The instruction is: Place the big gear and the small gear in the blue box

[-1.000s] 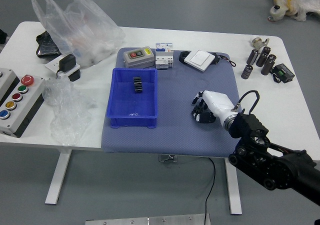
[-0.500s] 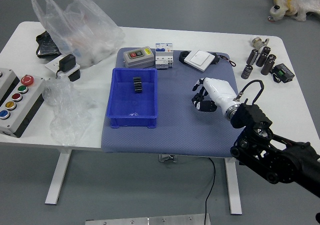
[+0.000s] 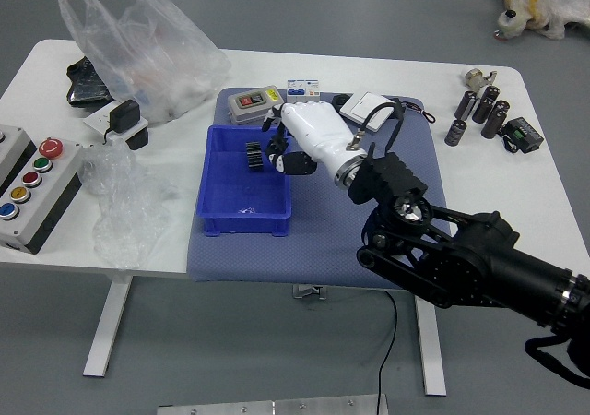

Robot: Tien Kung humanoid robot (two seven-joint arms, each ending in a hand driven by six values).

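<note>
Hanging over the right side of the box (image 3: 244, 225), the right hand (image 3: 313, 131) has its dark front end near the box's upper right part. Its arm (image 3: 433, 240) comes in from the lower right of the frame. The hand's front end is dark and some of it is hidden. I cannot tell how far open it is, or if it has hold of a gear. The left arm is out of view.

Just beside the dark end of the hand, inside the box, is a black ribbed piece (image 3: 254, 160). It looks like one of the two gears, but I cannot tell if it is the big one or the small one. So the job looks about half done, or a bit more. The other gear cannot be made out. It may be in the hand. If so, what is left is to lower it into the box and let go.

The box sits on a blue-gray mat (image 3: 240, 260), left of the middle of the frame, and the mat lies on the white counter (image 3: 489, 180).

No brand name can be read. Near the top middle, a gray case (image 3: 247, 114) has a yellow label (image 3: 272, 95) with tiny marks, and a white carton (image 3: 302, 88) has blue print, too small to read. At the far left, the button panel (image 3: 55, 183) shows no words I can read.
</note>
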